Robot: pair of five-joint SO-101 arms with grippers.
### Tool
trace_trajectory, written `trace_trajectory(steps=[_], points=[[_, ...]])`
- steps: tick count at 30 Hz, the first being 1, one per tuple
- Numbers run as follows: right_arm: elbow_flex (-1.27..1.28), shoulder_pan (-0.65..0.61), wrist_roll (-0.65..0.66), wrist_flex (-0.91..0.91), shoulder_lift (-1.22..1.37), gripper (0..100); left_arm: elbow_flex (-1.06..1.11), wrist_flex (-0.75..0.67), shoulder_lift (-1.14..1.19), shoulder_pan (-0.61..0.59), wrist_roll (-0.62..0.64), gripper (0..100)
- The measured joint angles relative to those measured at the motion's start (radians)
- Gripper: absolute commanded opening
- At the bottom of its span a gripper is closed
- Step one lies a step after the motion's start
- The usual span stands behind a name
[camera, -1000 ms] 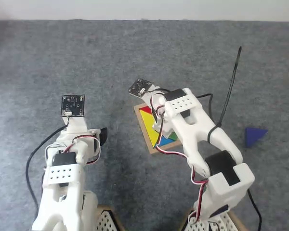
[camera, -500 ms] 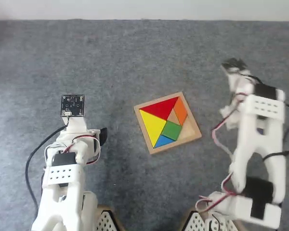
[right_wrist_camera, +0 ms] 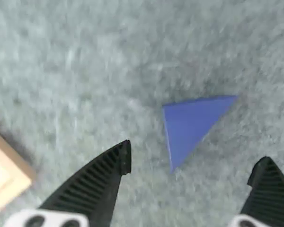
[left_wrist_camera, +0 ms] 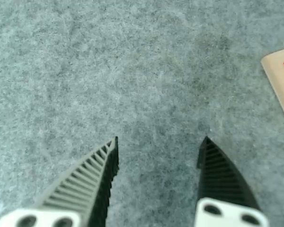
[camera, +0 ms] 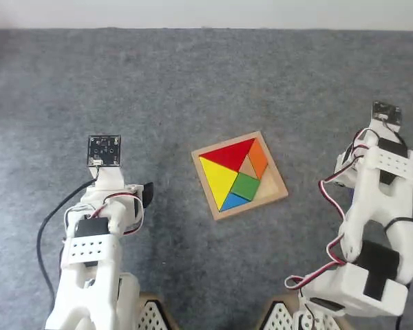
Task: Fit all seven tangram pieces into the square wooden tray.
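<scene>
The square wooden tray [camera: 270,185] lies at the table's middle, holding red [camera: 230,155], yellow [camera: 218,178], orange [camera: 259,160], green [camera: 246,185] and small blue [camera: 233,201] pieces, with a bare patch along its right side. A loose blue triangle [right_wrist_camera: 194,123] lies flat on the grey felt to the right of the tray. My right gripper [right_wrist_camera: 195,163] hangs open just above it, one finger on either side, not touching. The right arm [camera: 382,179] covers that triangle in the high view. My left gripper [left_wrist_camera: 160,146] stands open over bare felt left of the tray.
A corner of the tray [left_wrist_camera: 279,75] shows at the edge of the left wrist view, and another corner [right_wrist_camera: 4,184] in the right wrist view. Grey felt [camera: 193,82] covers the table. The left arm [camera: 100,227] stands at the front left.
The right arm has swung from above the tray out to the right, uncovering the tray, and now sits over the blue triangle. The left arm has not moved.
</scene>
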Motion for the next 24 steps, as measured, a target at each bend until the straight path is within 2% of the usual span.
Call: trace_trajectory(steps=[7, 11, 20, 24], points=[[-0.002, 0.000, -0.290, -0.110, 0.104, 39.4, 0.000, 0.000, 0.000, 0.000, 0.000, 27], [-0.084, 0.000, -0.318, -0.104, 0.242, 39.4, 0.000, 0.000, 0.000, 0.000, 0.000, 27], [-0.339, 0.026, -0.333, 0.044, 0.446, 39.4, 0.000, 0.000, 0.000, 0.000, 0.000, 27], [-0.358, 0.026, -0.416, 0.071, 0.456, 39.3, 0.000, 0.000, 0.000, 0.000, 0.000, 27]])
